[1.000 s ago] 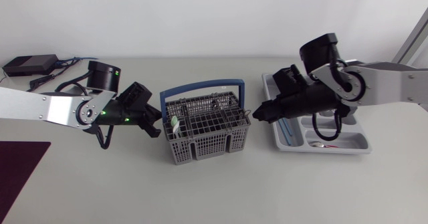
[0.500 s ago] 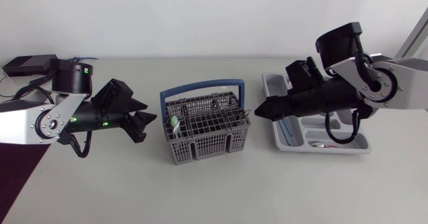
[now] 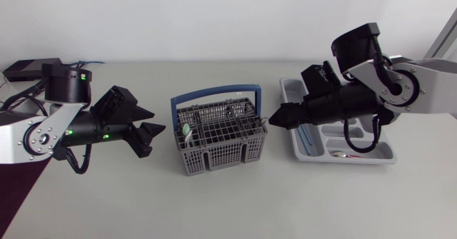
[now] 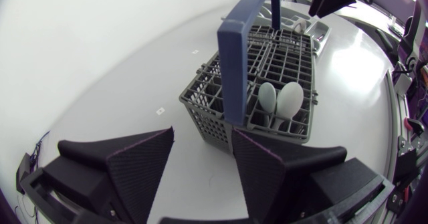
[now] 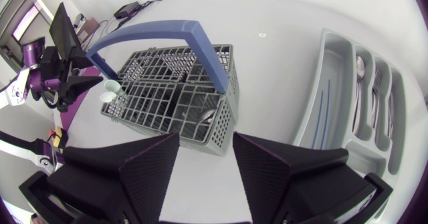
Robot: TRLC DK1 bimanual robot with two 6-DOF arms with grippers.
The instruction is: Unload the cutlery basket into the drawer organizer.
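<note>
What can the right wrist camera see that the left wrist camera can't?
Only the right wrist view shows cutlery lying in the drawer organizer: a spoon and other metal pieces. Only the left wrist view shows the cutlery basket end wall under the two pale spoons. Both show the basket and its blue handle.

The right arm (image 3: 389, 89) covers much of the drawer organizer (image 3: 298, 150). In the left wrist view, two pale spoons (image 4: 281, 100) show only their bowls; the cutlery basket (image 4: 207, 110) hides their handles.
</note>
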